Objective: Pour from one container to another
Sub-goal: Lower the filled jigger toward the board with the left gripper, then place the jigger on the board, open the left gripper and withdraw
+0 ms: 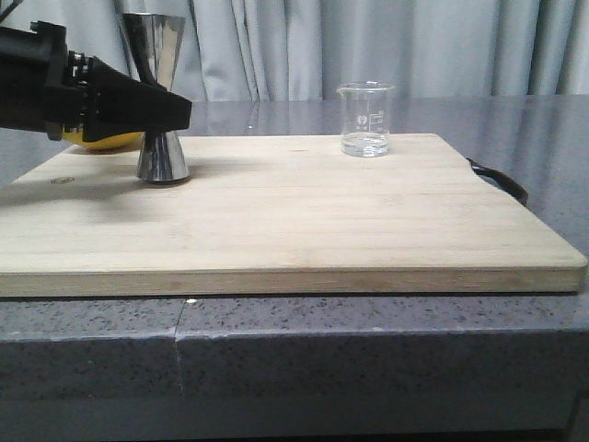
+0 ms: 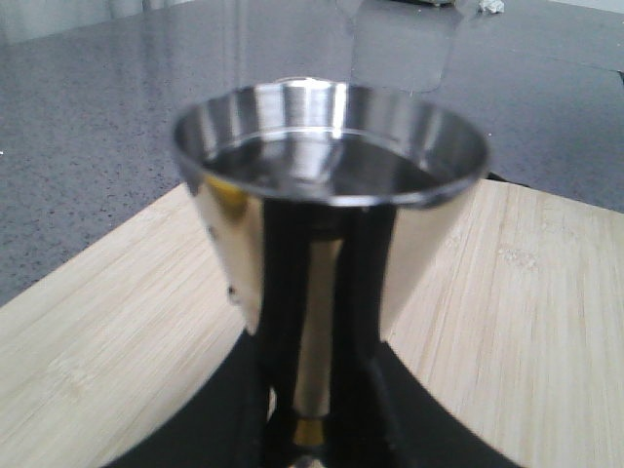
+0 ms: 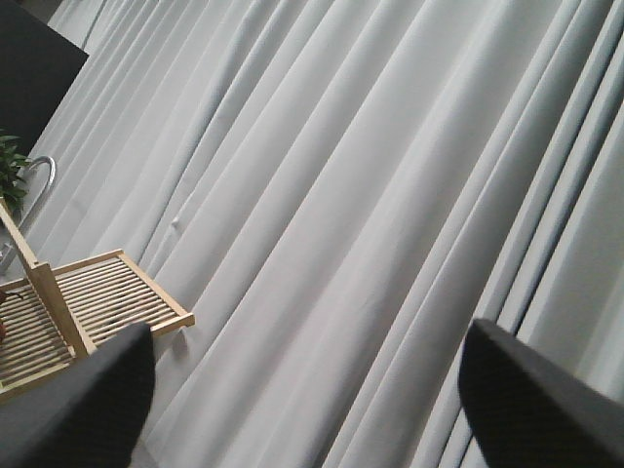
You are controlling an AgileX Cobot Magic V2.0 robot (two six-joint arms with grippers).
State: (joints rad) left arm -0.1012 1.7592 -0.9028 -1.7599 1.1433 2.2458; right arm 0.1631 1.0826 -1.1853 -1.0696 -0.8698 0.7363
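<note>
The beaker (image 1: 366, 120) is standing upright on the wooden cutting board (image 1: 304, 221), near the board's far edge and well apart from the jigger (image 1: 157, 101). It is small, clear glass with a pour lip at its rim, and a shallow pool of clear liquid is sitting at its bottom. White graduation marks are showing on its side, too small to read.

The jigger is upright at the same board, toward the board's far left part. It is shiny steel, hourglass-shaped, taller than the beaker, and a gold band (image 2: 309, 432) is showing at its narrow waist in the left wrist view, where its wide upper cup (image 2: 331, 146) is filling the picture.

The left pincer (image 1: 175, 112) is reaching in at the jigger's waist, its black fingers (image 2: 375, 322) lying on either side of the stem; whether they are pressing on it I cannot tell. A yellow object (image 1: 101, 140) is lying behind the pincer.

The right pincer (image 3: 307, 390) is gaping apart, gripping nothing, pointing at grey curtains (image 3: 370, 195) with a wooden rack (image 3: 88, 312) beside them.

The board is resting on a grey speckled tabletop (image 1: 368, 350).
</note>
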